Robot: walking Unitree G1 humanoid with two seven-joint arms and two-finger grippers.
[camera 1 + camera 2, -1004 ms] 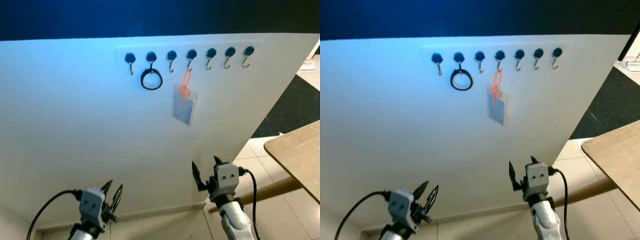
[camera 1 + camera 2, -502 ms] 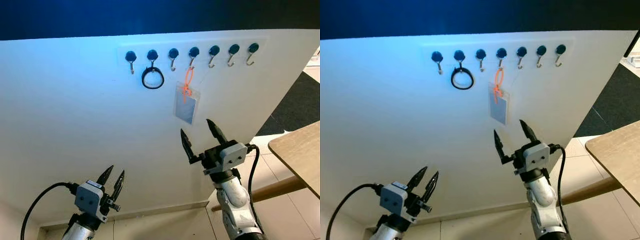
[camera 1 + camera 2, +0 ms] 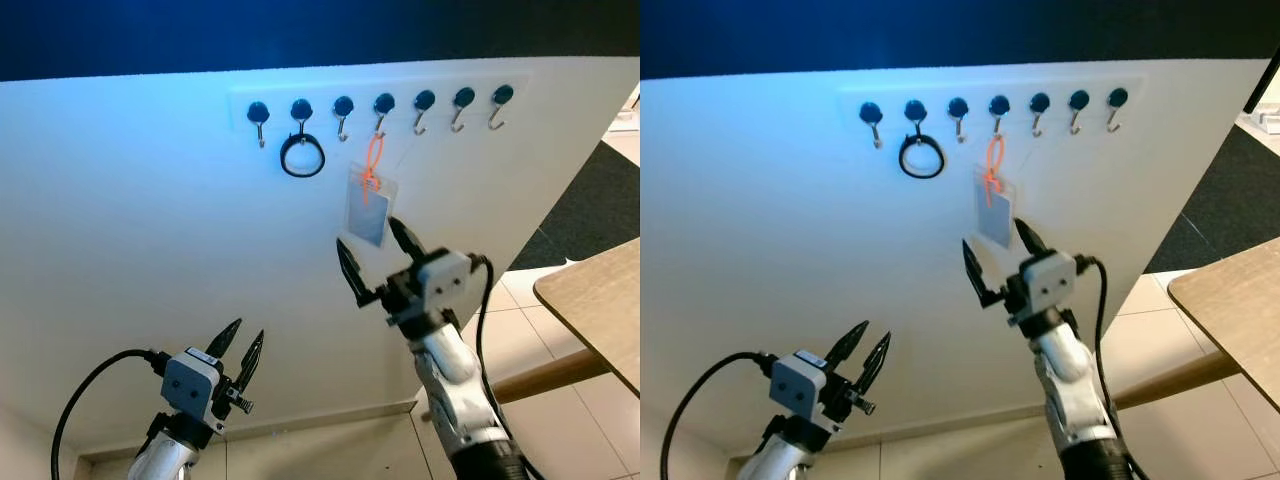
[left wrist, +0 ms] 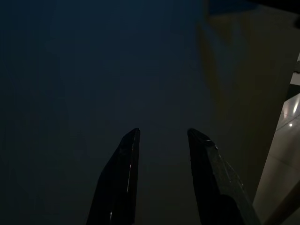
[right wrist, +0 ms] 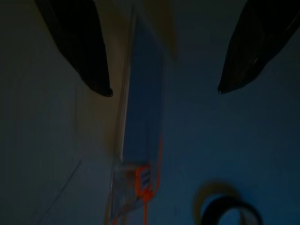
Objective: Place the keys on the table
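A white wall panel [image 3: 150, 230] carries a row of hooks [image 3: 383, 104] across the upper middle of the frame. A clear badge holder [image 3: 367, 206] on an orange loop hangs from the fourth hook, a black ring [image 3: 302, 157] from the second. The right gripper [image 3: 378, 255], jaws spread wide, sits just below the badge holder. The left gripper [image 3: 243, 350] hangs at lower left, jaws parted. A wooden table [image 3: 600, 295] edges in at right
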